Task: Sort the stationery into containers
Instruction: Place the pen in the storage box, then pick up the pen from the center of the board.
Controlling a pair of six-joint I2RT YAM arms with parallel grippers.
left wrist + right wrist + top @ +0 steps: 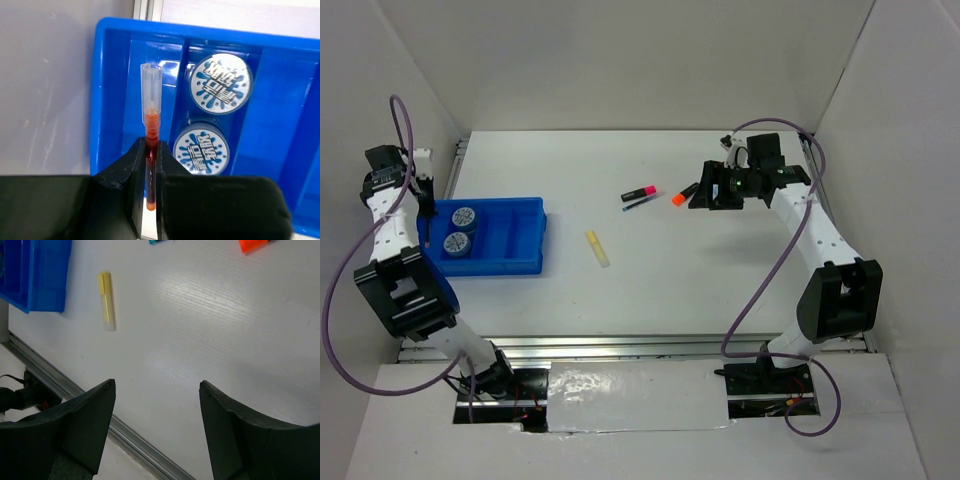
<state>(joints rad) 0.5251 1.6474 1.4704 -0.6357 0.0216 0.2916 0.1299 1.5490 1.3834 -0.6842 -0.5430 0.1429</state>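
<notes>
- Left fingers pinch the red pen — clear cap pointing away from the wrist, lengthwise over the blue tray.
- Right fingers hover wide apart, empty, above the counter.

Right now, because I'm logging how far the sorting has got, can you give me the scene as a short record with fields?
left hand: shut on red pen, held over the blue tray
right hand: open, empty, above the table
in tray: two round tubs, both in one compartment
pen position: over the compartment beside the tubs
loose on table: yellow marker, pink marker, dark pen, orange marker
</notes>
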